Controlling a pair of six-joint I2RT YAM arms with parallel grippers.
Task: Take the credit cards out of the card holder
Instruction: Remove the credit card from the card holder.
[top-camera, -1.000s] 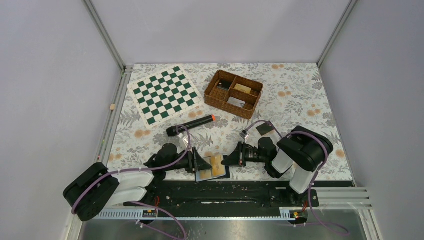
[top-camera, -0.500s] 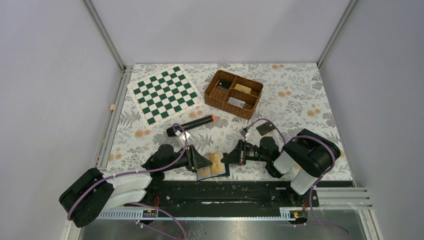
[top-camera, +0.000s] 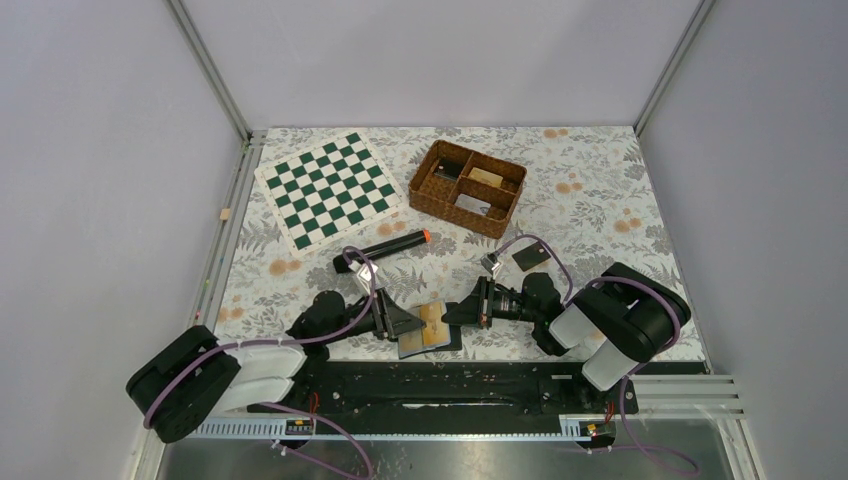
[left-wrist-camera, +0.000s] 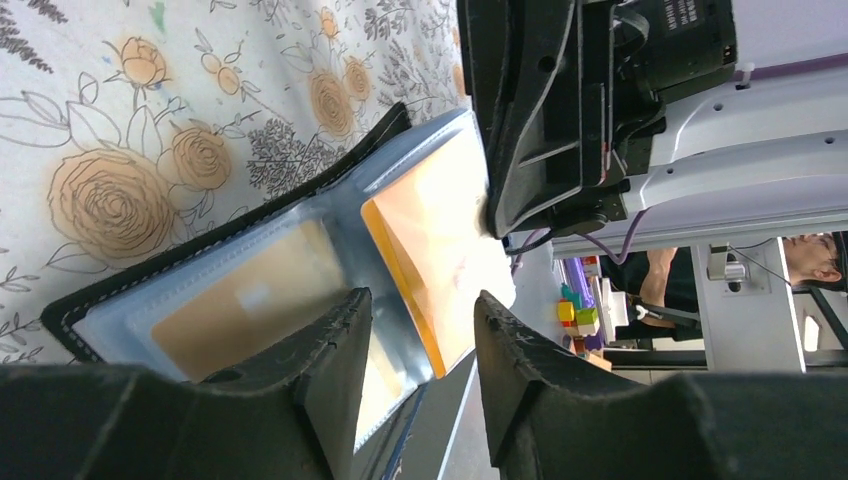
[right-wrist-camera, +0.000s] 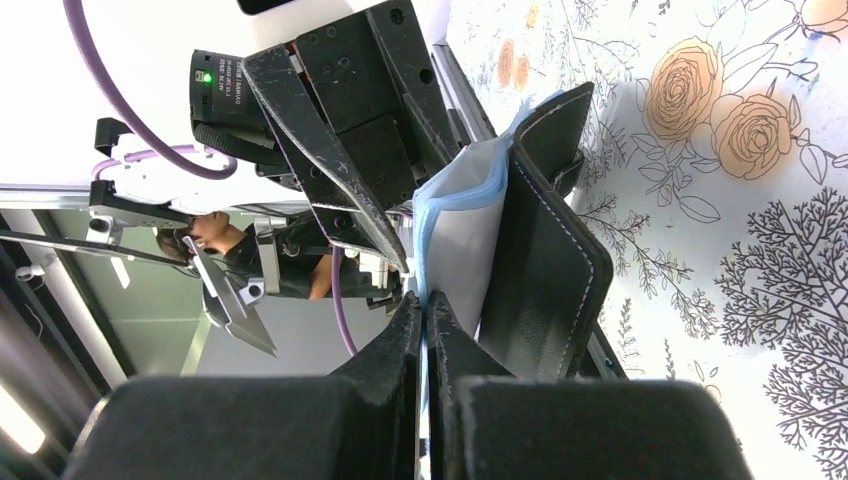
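Here, the bench (top-camera: 600, 190) is wearing a floral cloth of grey leaves and orange roses. Pale lilac-grey walls with aluminium corner posts (top-camera: 208, 68) are closing it in on three sides. Toward the back, a green-and-white chessboard mat (top-camera: 330, 188) is lying on the left and a brown wicker basket (top-camera: 467, 187) is sitting beside it. A black cylinder with an orange tip (top-camera: 385, 248) is resting nearer the arms.

The wallet (top-camera: 430, 328) is lying open at the near edge of the bench, between the two arms, with its blue-grey sleeves facing up. The left end effector (left-wrist-camera: 420, 310) is reaching over it from the left with its fingers spread apart, gripping nothing. The right end effector (right-wrist-camera: 422, 305) is coming in from the right with its fingers pressed together on a thin edge. The right wrist view shows this to be the light-blue edge of a sleeve. A dark card (top-camera: 529, 258) is lying flat on the cloth, well apart from the wallet, behind the right arm.
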